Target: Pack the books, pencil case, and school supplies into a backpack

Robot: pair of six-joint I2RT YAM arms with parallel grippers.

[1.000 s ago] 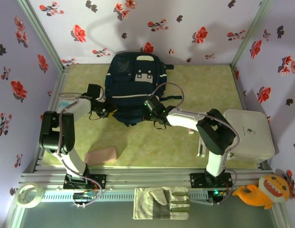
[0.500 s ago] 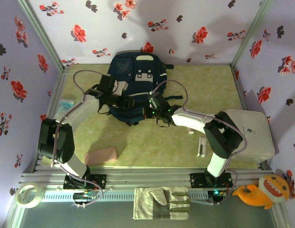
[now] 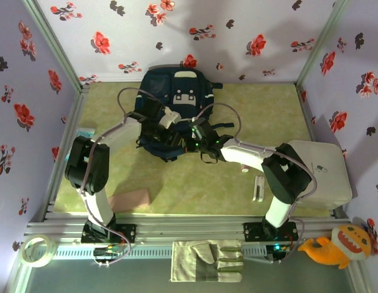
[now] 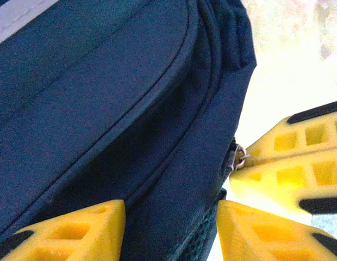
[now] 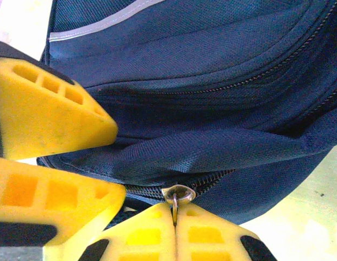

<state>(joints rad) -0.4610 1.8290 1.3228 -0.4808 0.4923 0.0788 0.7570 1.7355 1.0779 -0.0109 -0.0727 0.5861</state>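
Step in hand, by my read: unzipping the backpack [image 3: 177,91], which is lying at 12 o'clock on the table [image 3: 268,122]. R gripper [image 5: 175,212] is clenching the zipper pull [image 5: 178,194] at the bag's 6 o'clock edge. L gripper [image 4: 171,212] is straddling the fabric beside it w/ jaws parted; can't tell if it's pinching. Outside the bag, the pencil case [image 3: 129,199] is waiting at 7 o'clock, the white bar [image 3: 257,188] & tube [image 3: 245,169] at 4 o'clock. Next: L should be bracing the cloth while R is dragging the pull along the track; slack fabric prob. snags.
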